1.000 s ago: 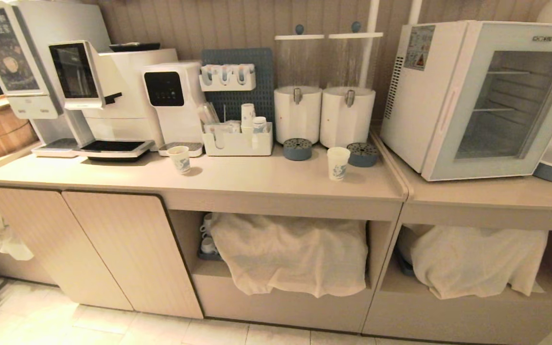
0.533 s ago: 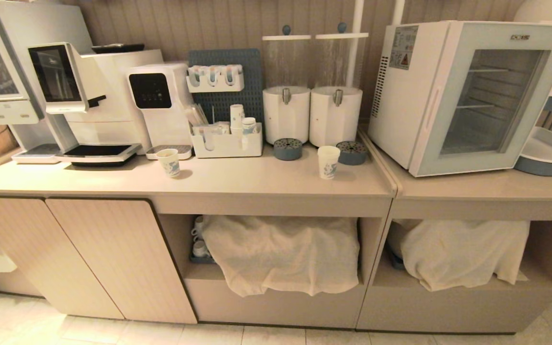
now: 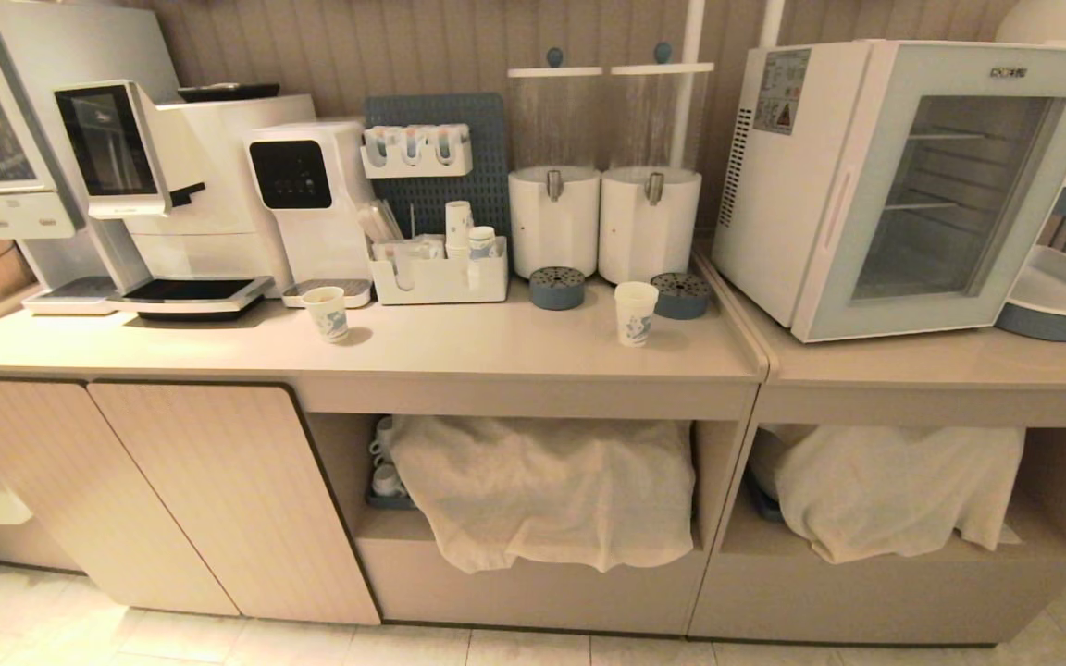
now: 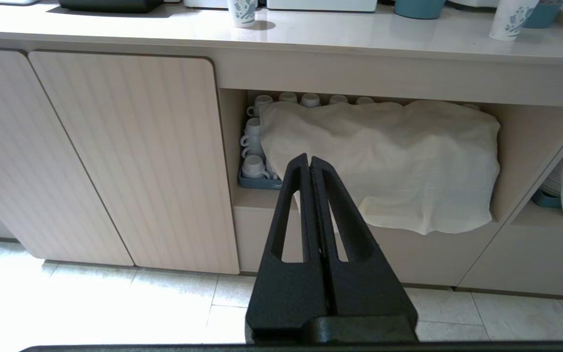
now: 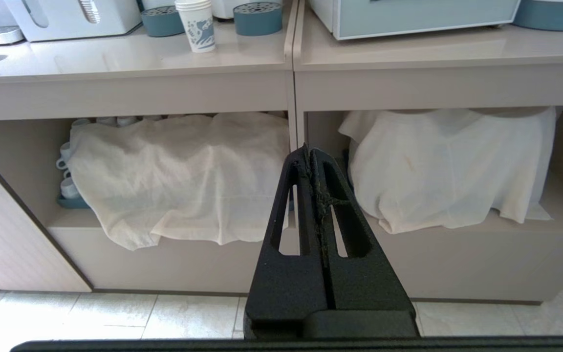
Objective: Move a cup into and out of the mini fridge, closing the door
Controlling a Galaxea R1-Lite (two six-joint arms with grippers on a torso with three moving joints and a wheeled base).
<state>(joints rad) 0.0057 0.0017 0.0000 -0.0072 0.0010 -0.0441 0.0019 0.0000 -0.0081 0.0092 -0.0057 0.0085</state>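
Fingers [image 4: 309, 164] pressed together, unmoved.

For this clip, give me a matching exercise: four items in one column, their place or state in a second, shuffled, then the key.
Items
1. cup
2. fridge door
3. left end effector
4. shorter cup

Place or state
A. shut, window showing wire shelves
B. on the counter by the coffee machine tray
C. on the counter in front of the right white dispenser
D. closed, empty, low before the cabinet

Pairs: 1-C, 2-A, 3-D, 4-B
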